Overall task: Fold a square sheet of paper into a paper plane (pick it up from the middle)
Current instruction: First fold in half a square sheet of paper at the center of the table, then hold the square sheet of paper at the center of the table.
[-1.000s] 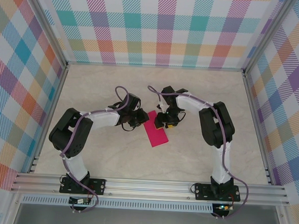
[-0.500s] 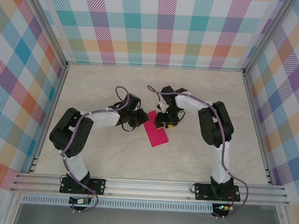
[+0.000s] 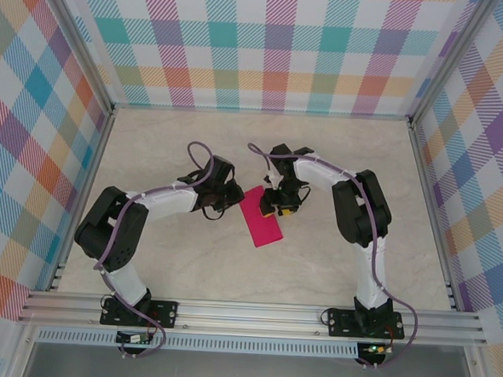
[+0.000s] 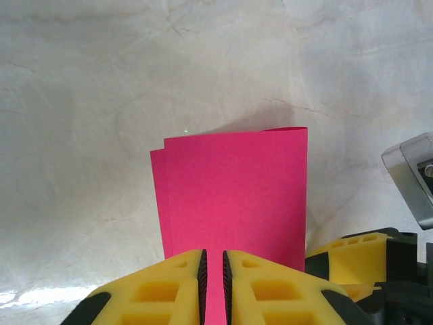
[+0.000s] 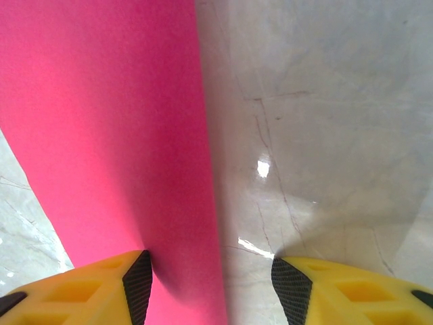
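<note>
The square sheet of paper (image 3: 260,221) lies on the table folded in half into a magenta-pink strip, its two layers slightly offset at the far edge in the left wrist view (image 4: 233,196). My left gripper (image 3: 227,196) is at the strip's upper left end, its jaws almost closed over the paper (image 4: 213,264), with pink showing in the thin slit. My right gripper (image 3: 276,209) stands open over the strip's right long edge (image 5: 211,288): one pad (image 5: 139,279) rests on the paper (image 5: 101,135), the other pad (image 5: 291,286) on bare table. No paper plane is formed.
The marble-look tabletop (image 3: 194,142) is walled by aluminium rails and chequered panels. The right gripper's yellow finger (image 4: 352,254) sits close beside my left fingers. Open table lies behind and in front of the paper.
The left arm has shifted a little, its gripper nudged up and left along the paper's end. The right arm and the strip have hardly moved.
</note>
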Robot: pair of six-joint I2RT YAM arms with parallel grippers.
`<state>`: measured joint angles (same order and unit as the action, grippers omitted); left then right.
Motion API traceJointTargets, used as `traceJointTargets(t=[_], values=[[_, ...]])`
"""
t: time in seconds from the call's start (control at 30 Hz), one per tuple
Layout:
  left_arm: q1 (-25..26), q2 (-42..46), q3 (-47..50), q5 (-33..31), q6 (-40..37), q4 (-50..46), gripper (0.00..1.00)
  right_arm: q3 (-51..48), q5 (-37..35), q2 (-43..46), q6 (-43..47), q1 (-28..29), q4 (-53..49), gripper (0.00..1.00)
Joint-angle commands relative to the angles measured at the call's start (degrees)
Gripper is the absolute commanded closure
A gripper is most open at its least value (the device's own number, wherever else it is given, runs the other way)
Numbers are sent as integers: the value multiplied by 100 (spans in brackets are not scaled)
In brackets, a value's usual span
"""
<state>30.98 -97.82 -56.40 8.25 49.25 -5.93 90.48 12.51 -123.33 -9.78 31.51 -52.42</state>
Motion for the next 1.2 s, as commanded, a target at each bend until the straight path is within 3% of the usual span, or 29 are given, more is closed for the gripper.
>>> traceJointTargets(t=[0.0,0.57,0.83,1.17], values=[[-13,106,38,-157,-84,-154,83,-458,-785,-730,199,-31,139,42],[-13,-162,-94,306,-130,-25,83,-461,-927,-719,407,-22,177,41],[65,-441,-182,786,-174,162,92,-443,-939,-782,328,-20,154,41],[163,-668,-197,1046,-118,381,96,-417,-922,-822,339,-22,119,41]])
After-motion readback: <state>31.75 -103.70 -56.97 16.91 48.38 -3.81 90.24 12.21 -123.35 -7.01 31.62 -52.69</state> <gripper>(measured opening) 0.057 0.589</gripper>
